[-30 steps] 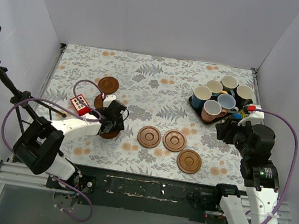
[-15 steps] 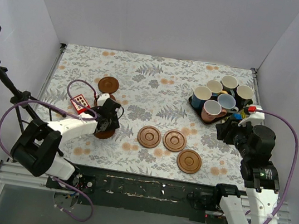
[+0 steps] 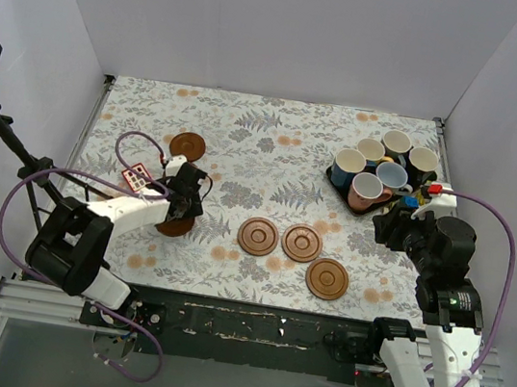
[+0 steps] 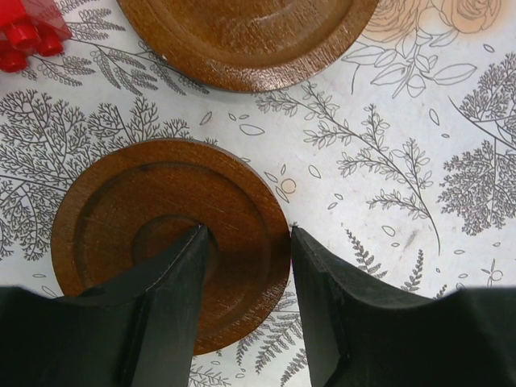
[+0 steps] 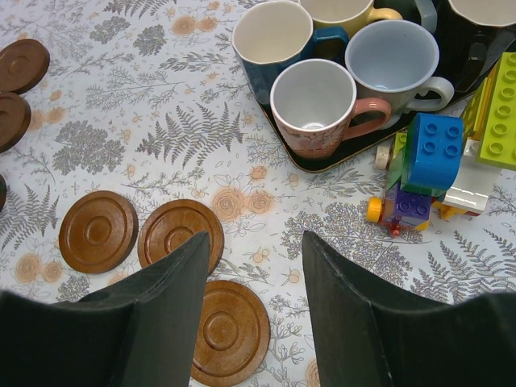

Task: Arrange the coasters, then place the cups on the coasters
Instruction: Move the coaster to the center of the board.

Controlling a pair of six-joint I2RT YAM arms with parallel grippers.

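Note:
In the left wrist view my left gripper (image 4: 246,230) is shut on a reddish-brown coaster (image 4: 121,218). One finger sits in its middle recess and the other presses against its outer rim. From above, that coaster (image 3: 171,228) shows just under the left gripper (image 3: 183,210). Three coasters (image 3: 302,243) lie grouped mid-table, and one coaster (image 3: 188,146) lies farther back. Several cups (image 3: 368,189) stand packed on the dark tray (image 3: 331,175). My right gripper (image 5: 256,242) hangs open above the cloth, between the coasters (image 5: 181,235) and the pink cup (image 5: 314,105).
A red toy block (image 3: 137,175) lies left of the left gripper, with another coaster (image 4: 242,32) just beyond the held one. Colourful toy blocks (image 5: 427,161) sit beside the tray near the right wall. White walls close in the patterned cloth.
The left gripper has shifted left and slightly away from me, and the coaster between its fingers has gone with it. The right arm has stayed still.

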